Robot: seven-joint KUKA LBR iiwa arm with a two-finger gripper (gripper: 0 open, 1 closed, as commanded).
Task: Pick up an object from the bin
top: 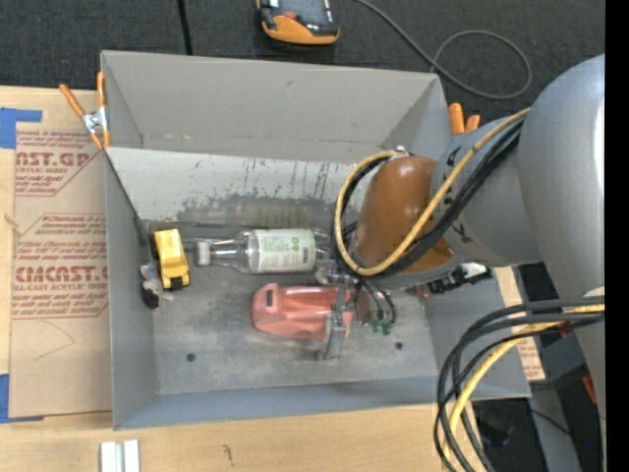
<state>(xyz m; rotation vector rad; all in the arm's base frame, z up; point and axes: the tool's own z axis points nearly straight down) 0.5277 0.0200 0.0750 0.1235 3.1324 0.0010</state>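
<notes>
The grey bin (128,362) held four loose things, one of each kind. There was one yellow toy vehicle (172,257) at the left, one small black piece (149,295) just beside it, one clear bottle (265,251) with a white-and-green label in the middle, and one pink plastic thing (290,310) near of the bottle.

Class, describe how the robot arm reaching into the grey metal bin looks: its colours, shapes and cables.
The thick, rounded arm is pale grey. A glossy orange-brown domed cover sits at its wrist. Yellow and black cables loop round that cover, and more run beside the arm. Its small gripper is dull grey metal.
</notes>
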